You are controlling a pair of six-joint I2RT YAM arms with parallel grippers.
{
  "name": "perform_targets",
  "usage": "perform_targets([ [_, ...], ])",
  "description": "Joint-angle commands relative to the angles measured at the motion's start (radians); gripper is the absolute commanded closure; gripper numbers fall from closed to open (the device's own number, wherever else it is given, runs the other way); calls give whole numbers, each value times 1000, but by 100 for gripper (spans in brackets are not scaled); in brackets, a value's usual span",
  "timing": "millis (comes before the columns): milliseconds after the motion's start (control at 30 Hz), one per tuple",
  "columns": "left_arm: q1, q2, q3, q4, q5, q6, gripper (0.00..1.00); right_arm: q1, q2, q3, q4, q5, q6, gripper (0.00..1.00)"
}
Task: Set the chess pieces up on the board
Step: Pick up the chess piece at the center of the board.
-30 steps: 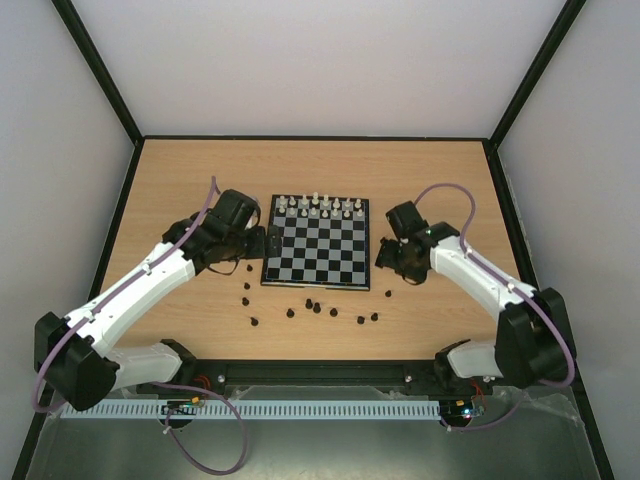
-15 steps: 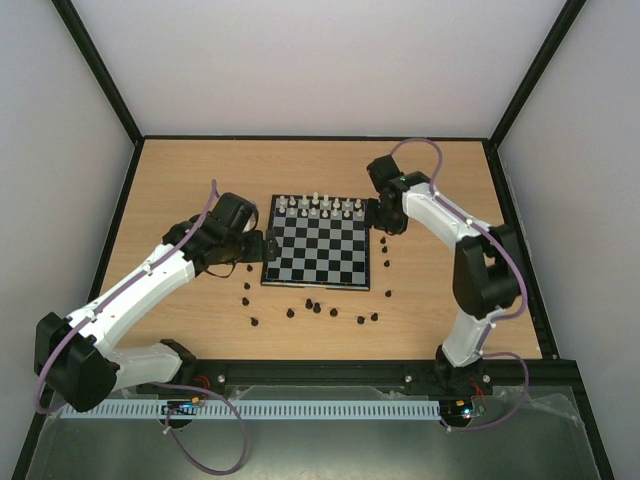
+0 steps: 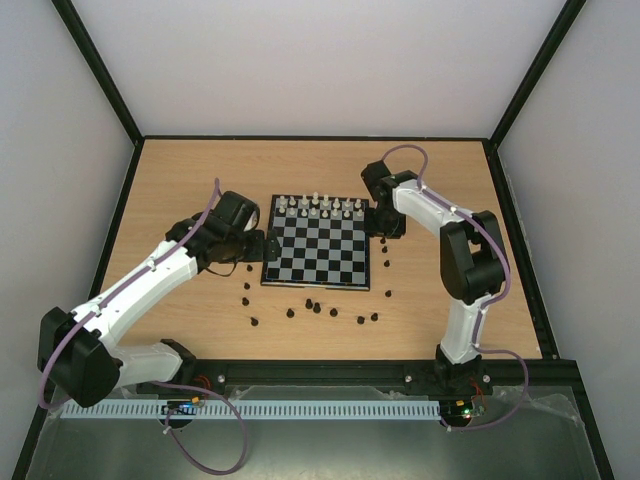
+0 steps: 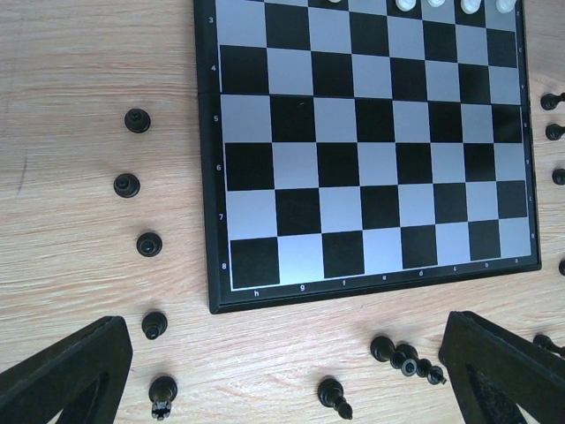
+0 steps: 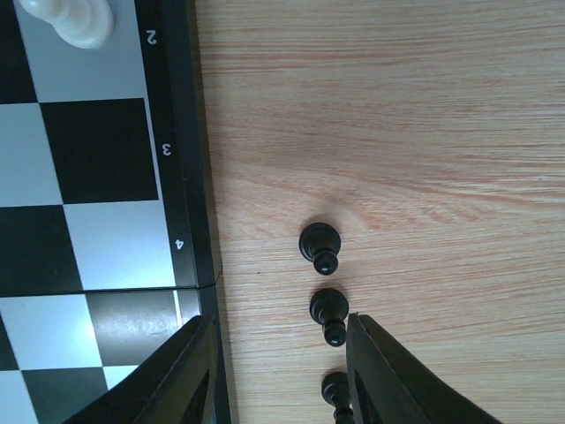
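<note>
Right wrist view records three black chess pieces (image 5: 320, 243) on the tabletop (image 5: 397, 132) just beside the board (image 5: 106, 150), one white piece (image 5: 66, 22) on it, right hand (image 5: 281, 320) parted astride the lowest black; left hand (image 4: 284, 322) spread wide.

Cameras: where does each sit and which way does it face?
Top external: above and behind the bases, looking down on the table, board, left arm and right arm.
Left wrist: looks down on the board's near rows and black pieces; left fingers in the bottom corners.
Right wrist: low over the board's right edge; right fingers at bottom.
Shared: all three show the board.
</note>
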Motion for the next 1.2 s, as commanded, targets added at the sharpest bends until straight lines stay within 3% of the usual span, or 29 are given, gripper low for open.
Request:
perform_targets([
  [0, 6, 5, 19, -7, 20, 6, 1, -14, 42, -5, -41, 17, -18, 60],
  [300, 6, 3, 5, -1, 21, 8, 1, -33, 81, 18, -39, 5, -27, 62],
  [933, 5, 21, 18, -2, 21, 2, 1, -55, 155, 113, -69, -13, -57, 77],
  [1167, 5, 24, 9, 3, 29, 1, 1, -56, 128, 99, -90, -6, -52, 77],
])
